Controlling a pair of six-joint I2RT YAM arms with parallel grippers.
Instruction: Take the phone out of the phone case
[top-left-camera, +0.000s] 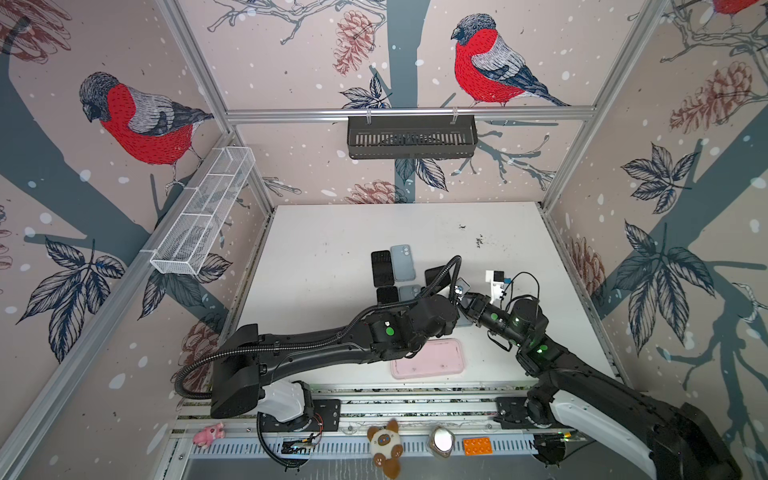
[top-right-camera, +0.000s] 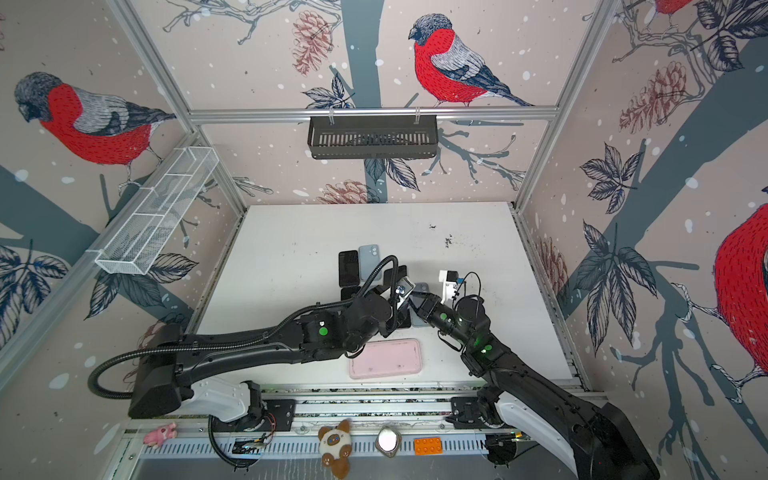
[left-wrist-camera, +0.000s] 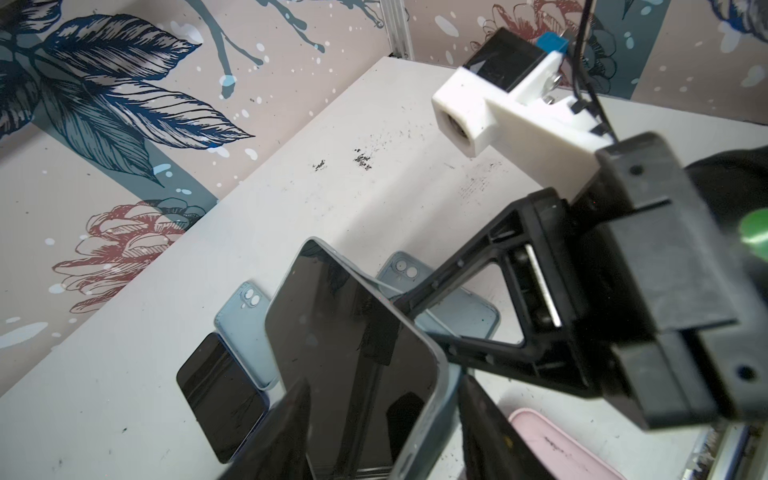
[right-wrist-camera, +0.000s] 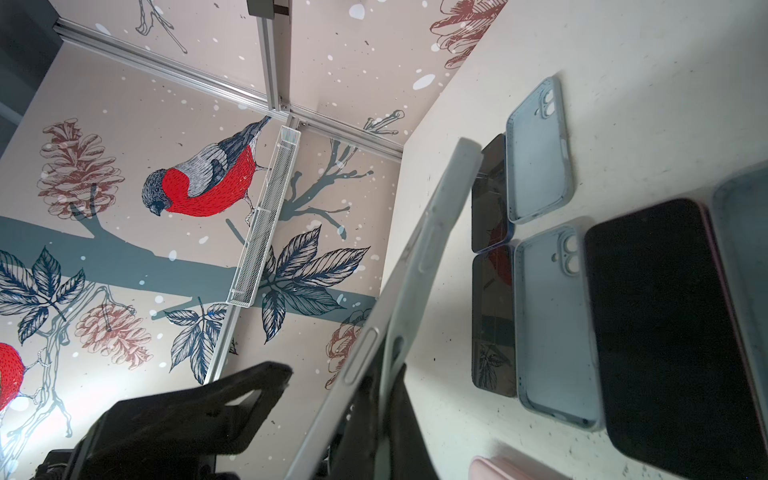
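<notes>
**A:** Table (top-left-camera: 332, 249) first. What's lost to view?

**B:** Plenty. From above, the left arm (top-left-camera: 316, 345) lies across the middle. Its wrist covers most of the phone (left-wrist-camera: 349, 353); only pale slivers show beside it. The left pincer (left-wrist-camera: 386, 390) is hidden there too. A pink case (top-left-camera: 440, 361) lies behind both pincers, toward the arm bases, partly under that arm.

**A:** How does the phone lie?

**B:** Left wrist view: off the table, tilted, dark screen toward that camera, near end cut off by the frame. The long axis appears to lead from between the left pincer's fingers out past the right pincer (left-wrist-camera: 405, 305). From above I can't confirm it. Right wrist view gives it edge-on. There the phone case (right-wrist-camera: 440, 195) looks parted from the phone's side, but how far is unclear.

**A:** Round about?

**B:** Beyond the pincers' tips, flat on the table: empty blue cases (right-wrist-camera: 536, 149) and dark phones (right-wrist-camera: 490, 195), screens up, side by side in rows. A black phone with a pink edge (right-wrist-camera: 673, 332) lies closer to the pincers than those rows.

**A:** Grips?

**B:** Right pincer closed, tips nipping the phone case's rim. Left pincer has a finger on either side of the phone, jaws partway in. Contact isn't clear, so I can't tell whether it grips.
</notes>
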